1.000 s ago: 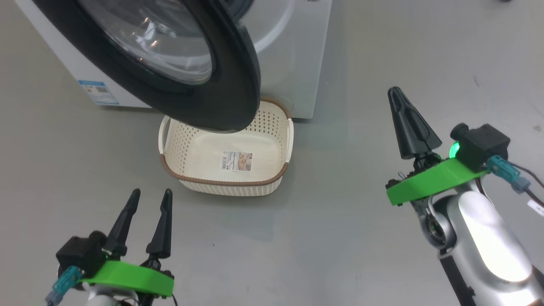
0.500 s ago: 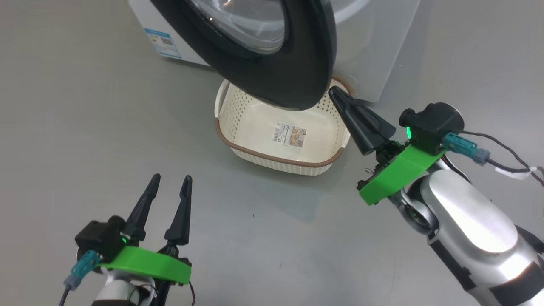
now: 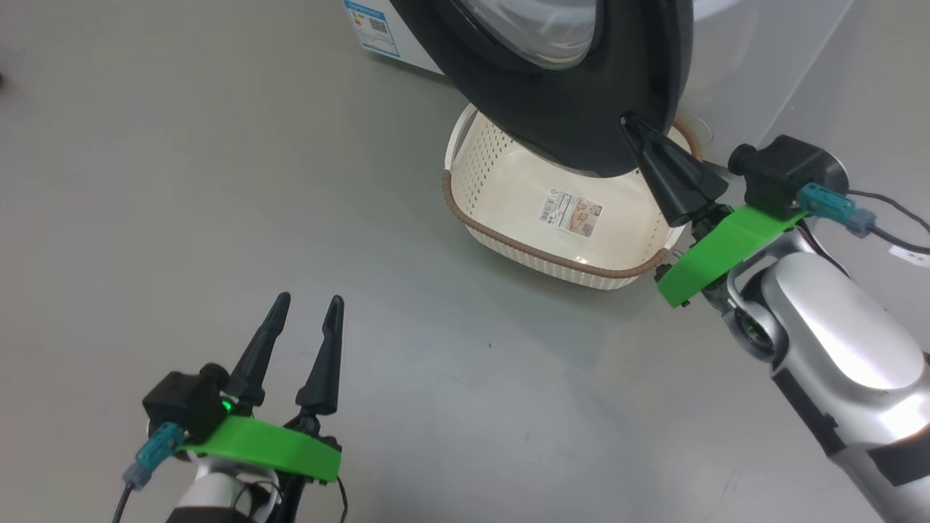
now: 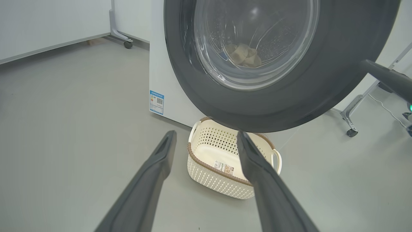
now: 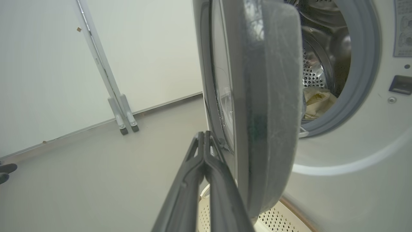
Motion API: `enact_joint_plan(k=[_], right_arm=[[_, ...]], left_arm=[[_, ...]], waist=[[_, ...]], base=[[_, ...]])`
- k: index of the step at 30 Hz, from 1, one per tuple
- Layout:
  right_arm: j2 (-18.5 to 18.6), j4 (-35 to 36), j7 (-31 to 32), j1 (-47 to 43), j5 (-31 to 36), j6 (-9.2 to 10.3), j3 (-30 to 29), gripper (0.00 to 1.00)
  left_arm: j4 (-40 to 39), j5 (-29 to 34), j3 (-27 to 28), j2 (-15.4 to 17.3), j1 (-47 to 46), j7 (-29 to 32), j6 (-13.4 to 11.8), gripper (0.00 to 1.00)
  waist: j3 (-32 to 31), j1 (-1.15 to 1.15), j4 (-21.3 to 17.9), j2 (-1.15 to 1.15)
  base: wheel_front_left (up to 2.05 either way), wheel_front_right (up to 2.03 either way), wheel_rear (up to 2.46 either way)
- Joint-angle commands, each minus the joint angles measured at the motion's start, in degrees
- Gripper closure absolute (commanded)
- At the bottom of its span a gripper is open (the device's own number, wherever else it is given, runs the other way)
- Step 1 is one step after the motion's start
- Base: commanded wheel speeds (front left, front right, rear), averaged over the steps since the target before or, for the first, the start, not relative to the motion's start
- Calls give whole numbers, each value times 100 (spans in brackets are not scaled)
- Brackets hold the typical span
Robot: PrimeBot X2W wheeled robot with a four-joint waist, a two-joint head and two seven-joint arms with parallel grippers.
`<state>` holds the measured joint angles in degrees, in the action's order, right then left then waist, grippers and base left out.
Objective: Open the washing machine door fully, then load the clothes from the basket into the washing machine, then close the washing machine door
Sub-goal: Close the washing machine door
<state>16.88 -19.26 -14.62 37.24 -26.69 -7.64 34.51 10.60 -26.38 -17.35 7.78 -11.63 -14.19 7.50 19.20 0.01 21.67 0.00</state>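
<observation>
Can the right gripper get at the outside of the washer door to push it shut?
Probably yes. The shut right gripper has its tip right by the outer rim of the door, with nothing between them; the basket sits lower, out of the way.

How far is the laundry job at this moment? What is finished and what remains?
Done: the basket is empty, and the clothes lie inside the washing machine. In hand: the shut right gripper has its tips at the outer face of the open washing machine door, apparently to push it. The open left gripper hangs idle over the floor. Left: closing the door.
</observation>
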Motion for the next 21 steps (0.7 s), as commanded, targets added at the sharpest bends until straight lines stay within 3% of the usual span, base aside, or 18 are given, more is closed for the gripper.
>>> enact_joint_plan(k=[1, 21], right_arm=[[21, 118, -38, 141, 26, 15, -41, 100], [395, -374, -38, 844, 96, 15, -376, 100]], left_arm=[[-152, -30, 170, 79, -204, -81, -1, 0], [-169, -21, -18, -125, -573, -81, -1, 0]], waist=[[72, -1, 76, 0], [848, -1, 281, 0]], base=[[0, 0, 0], [0, 0, 0]])
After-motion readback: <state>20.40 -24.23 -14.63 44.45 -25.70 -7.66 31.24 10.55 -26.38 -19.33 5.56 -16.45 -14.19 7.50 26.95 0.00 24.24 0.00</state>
